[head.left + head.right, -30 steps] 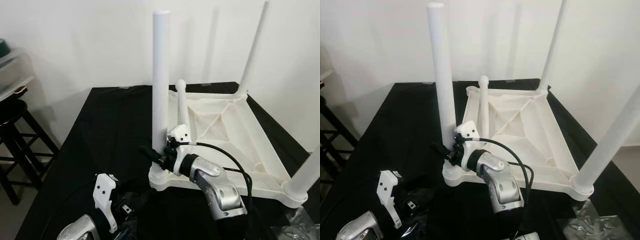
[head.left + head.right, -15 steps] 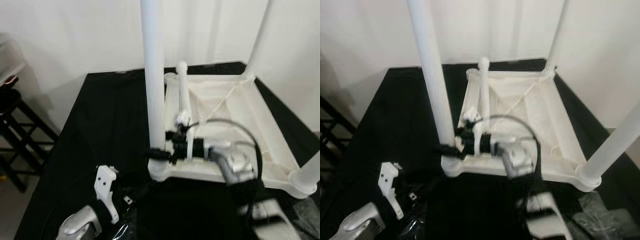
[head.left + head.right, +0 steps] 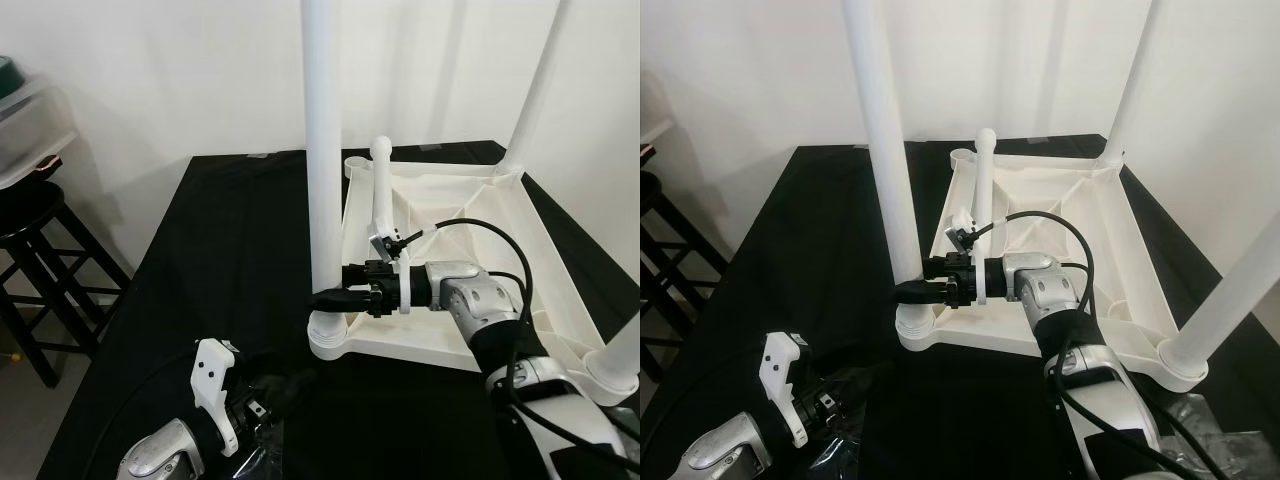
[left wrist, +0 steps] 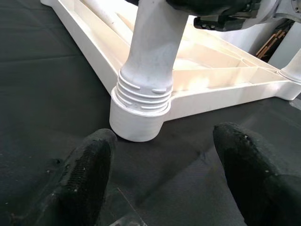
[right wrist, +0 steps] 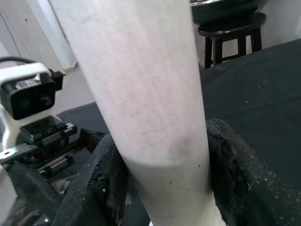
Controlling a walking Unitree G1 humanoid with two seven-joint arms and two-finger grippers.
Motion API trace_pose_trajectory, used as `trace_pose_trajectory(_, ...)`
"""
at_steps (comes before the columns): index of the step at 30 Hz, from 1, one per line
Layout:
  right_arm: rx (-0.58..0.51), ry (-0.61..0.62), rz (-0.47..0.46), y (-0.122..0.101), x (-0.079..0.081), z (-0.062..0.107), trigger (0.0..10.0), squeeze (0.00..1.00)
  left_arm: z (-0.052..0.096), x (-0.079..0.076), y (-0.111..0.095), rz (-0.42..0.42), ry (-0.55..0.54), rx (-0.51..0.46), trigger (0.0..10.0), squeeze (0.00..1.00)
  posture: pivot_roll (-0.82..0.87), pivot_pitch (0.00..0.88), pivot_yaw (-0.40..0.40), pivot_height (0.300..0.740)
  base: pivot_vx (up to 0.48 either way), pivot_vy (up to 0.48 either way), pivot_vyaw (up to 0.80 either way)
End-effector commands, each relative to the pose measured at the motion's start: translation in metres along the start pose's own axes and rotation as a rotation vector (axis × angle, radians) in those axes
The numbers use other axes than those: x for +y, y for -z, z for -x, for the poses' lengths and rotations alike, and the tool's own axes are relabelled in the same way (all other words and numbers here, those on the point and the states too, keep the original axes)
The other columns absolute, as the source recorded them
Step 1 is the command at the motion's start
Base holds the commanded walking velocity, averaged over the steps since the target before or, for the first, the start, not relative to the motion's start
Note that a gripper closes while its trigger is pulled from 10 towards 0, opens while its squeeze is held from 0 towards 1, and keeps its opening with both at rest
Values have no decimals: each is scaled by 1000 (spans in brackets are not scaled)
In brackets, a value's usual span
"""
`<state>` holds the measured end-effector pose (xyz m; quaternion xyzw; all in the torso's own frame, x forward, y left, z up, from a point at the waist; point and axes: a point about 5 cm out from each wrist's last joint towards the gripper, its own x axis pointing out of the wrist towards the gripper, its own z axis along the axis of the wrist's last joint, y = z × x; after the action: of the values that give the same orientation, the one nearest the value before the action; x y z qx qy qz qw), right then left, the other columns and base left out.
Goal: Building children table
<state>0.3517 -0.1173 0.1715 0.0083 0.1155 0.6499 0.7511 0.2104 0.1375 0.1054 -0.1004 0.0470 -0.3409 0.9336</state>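
Note:
The white children's table (image 3: 470, 215) lies upside down on a black-covered table (image 3: 230, 250). Its near-left leg (image 3: 322, 150) stands upright in a corner socket (image 4: 141, 120), with threaded ribs (image 4: 143, 96) showing above the collar. My right gripper (image 3: 328, 296) is shut on this leg just above the socket; its fingers (image 5: 110, 183) press both sides of the leg (image 5: 141, 94). My left gripper (image 4: 169, 174) is open, held above the cloth, a short way in front of the socket. Two more legs stand at the far right (image 3: 535, 90) and near right (image 3: 1230, 290). A loose leg (image 3: 378, 190) lies along the underside.
A black stool (image 3: 30, 215) stands left of the table, with a clear plastic bin (image 3: 25, 115) above it. The far-left socket (image 3: 355, 163) holds no leg. Crinkled clear plastic (image 3: 1210, 430) lies at the near right. A white wall is close behind.
The camera has shifted. My right forearm has swung from a raised elbow to lie level, reaching in from the right, with the gripper still on the leg. The left arm has barely moved.

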Motion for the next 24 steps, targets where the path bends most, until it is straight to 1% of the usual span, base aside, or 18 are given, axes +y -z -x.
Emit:
trace_pose_trajectory(1, 2, 5, -16, 8, 2, -4, 0, 0, 1, -2, 3, 10, -1, 18, 10000, 0, 21, 19, 2, 740, 0, 0, 0)
trace_pose_trajectory(4, -5, 21, -12, 9, 2, -3, 0, 0, 1, -2, 3, 10, 0, 18, 10000, 0, 19, 21, 3, 740, 0, 0, 0)
trace_pose_trajectory(6, -2, 141, -16, 18, 1, 1, 0, 0, 3, -2, 3, 12, 1, 18, 10000, 0, 7, 28, 4, 740, 0, 0, 0)
trace_pose_trajectory(7, -2, 141, -16, 18, 1, 1, 0, 0, 3, -2, 3, 12, 1, 18, 10000, 0, 7, 28, 4, 740, 0, 0, 0)
trace_pose_trajectory(8, -20, 277, -36, 26, 0, -2, 0, 0, 3, -3, 3, 14, 2, 18, 10000, 0, 9, 32, -1, 740, 0, 0, 0)
trace_pose_trajectory(9, -20, 277, -36, 26, 0, -2, 0, 0, 3, -3, 3, 14, 2, 18, 10000, 0, 9, 32, -1, 740, 0, 0, 0)
trace_pose_trajectory(10, -131, 646, -190, 44, 2, -13, 0, 0, 5, -2, 3, 14, 0, 18, 10000, 0, -1, 39, -5, 740, 0, 0, 0)
trace_pose_trajectory(11, -131, 646, -190, 44, 2, -13, 0, 0, 5, -2, 3, 14, 0, 18, 10000, 0, -1, 39, -5, 740, 0, 0, 0)
trace_pose_trajectory(12, -87, 751, -213, 70, 28, -22, 0, 0, 5, -3, 2, 15, 0, 19, 10000, 0, 2, 44, -2, 740, 0, 0, 0)
trace_pose_trajectory(13, -87, 751, -213, 70, 28, -22, 0, 0, 5, -3, 2, 15, 0, 19, 10000, 0, 2, 44, -2, 740, 0, 0, 0)
trace_pose_trajectory(14, -62, 805, -219, 82, 50, -28, 0, 0, 6, -2, 2, 15, 0, 19, 10000, 0, 12, 58, 8, 740, 0, 0, 0)
trace_pose_trajectory(15, -23, 816, -206, 86, 46, -24, 0, 0, 6, -2, 2, 15, -1, 21, 10000, 0, 1, 32, 8, 740, 0, 0, 0)
trace_pose_trajectory(16, 3, 781, -207, 87, 40, -22, 0, 0, 6, -2, 2, 17, -1, 23, 10000, 0, 9, 36, 4, 740, 0, 0, 0)
trace_pose_trajectory(18, 3, 781, -207, 87, 40, -22, 0, 0, 6, -2, 2, 17, -1, 23, 10000, 0, 9, 36, 4, 740, 0, 0, 0)
trace_pose_trajectory(19, 5, 772, -204, 85, 36, -22, 0, 0, 7, -2, 3, 20, 2, 28, 10000, 0, 9, 39, 5, 740, 0, 0, 0)
trace_pose_trajectory(21, 3, 757, -186, 81, 36, -24, 0, 0, 7, -2, 3, 21, -3, 29, 10000, 0, -6, 35, 15, 740, 0, 0, 0)
trace_pose_trajectory(22, 0, 741, -170, 79, 39, -27, 0, 0, 8, -1, 3, 22, -7, 29, 10000, 0, -6, 35, 15, 740, 0, 0, 0)
trace_pose_trajectory(24, -5, 730, -171, 78, 40, -28, 0, 0, 8, 0, 4, 23, -12, 27, 10000, 0, -1, 29, 20, 740, 0, 0, 0)
